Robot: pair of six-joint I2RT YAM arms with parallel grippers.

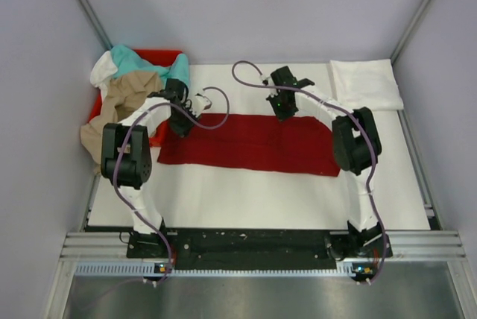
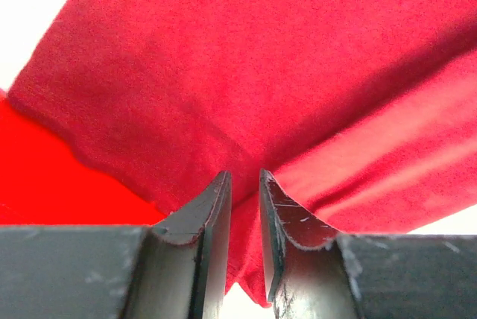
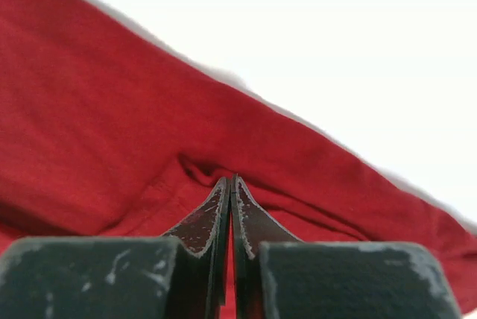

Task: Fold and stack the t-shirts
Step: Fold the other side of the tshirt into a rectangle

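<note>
A dark red t-shirt (image 1: 246,144) lies spread in a wide band across the middle of the white table (image 1: 261,196). My left gripper (image 1: 181,121) is at its far left corner; in the left wrist view the gripper (image 2: 244,177) is part open over the dark red t-shirt (image 2: 223,58). My right gripper (image 1: 283,106) is at the shirt's far edge, right of centre; in the right wrist view the gripper (image 3: 232,179) is shut and empty over the dark red t-shirt (image 3: 112,125). Teal (image 1: 133,58), white (image 1: 103,71) and tan (image 1: 123,99) t-shirts are piled at the far left.
The pile sits in and over a bright red plastic bin (image 1: 168,56) at the far left corner; the bin also shows in the left wrist view (image 2: 45,162). A folded white t-shirt (image 1: 365,84) lies at the far right corner. Grey walls enclose the table.
</note>
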